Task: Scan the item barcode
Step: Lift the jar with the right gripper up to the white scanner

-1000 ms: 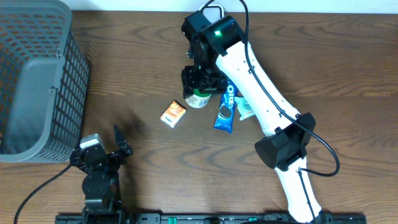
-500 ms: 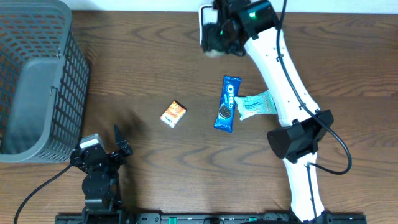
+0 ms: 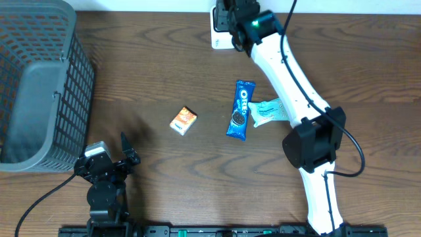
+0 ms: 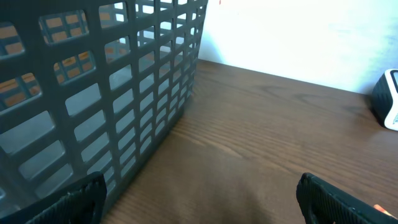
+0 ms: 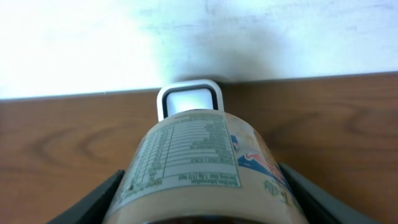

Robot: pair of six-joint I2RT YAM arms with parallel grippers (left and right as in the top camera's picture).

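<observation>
- Right wrist view is showing the labelled tub [image 5: 198, 158] lying on its side between the fingers [image 5: 102, 198] of the right pincer [image 5: 202, 193], which is gripping it at about half spread, one finger pressing each flank.
- A printed table of small text is facing up towards the wrist camera; the print is too fine to read, and the tub's near end is being cut off by the bottom edge.
- Just beyond the pincer's tips, the white scanner [image 5: 188, 99] is standing at the table's far edge, its lower part hiding behind the tub.
- From overhead the tub itself is not showing: the right pincer [image 3: 231, 27] and its arm are covering it, with only part of the scanner [image 3: 218, 33] peeking out beside them.
- Well behind that pincer, towards the arm's base, three loose items are lying: one blue Oreo pack [image 3: 240, 110], one small orange box [image 3: 183, 121], and one pale packet [image 3: 268, 110] partly tucked under the arm.
- The left pincer [image 3: 126, 151] is sitting far off, spread wide and holding nothing; only its two dark fingertips [image 4: 78, 200] are entering its own view.
- One grey mesh basket [image 3: 39, 85] is standing just ahead of it and to its left, cropped by the frame.
- Everything but the held tub is resting on a dark brown wood-grain table [image 3: 151, 59] meeting a plain white wall [image 5: 93, 43].
</observation>
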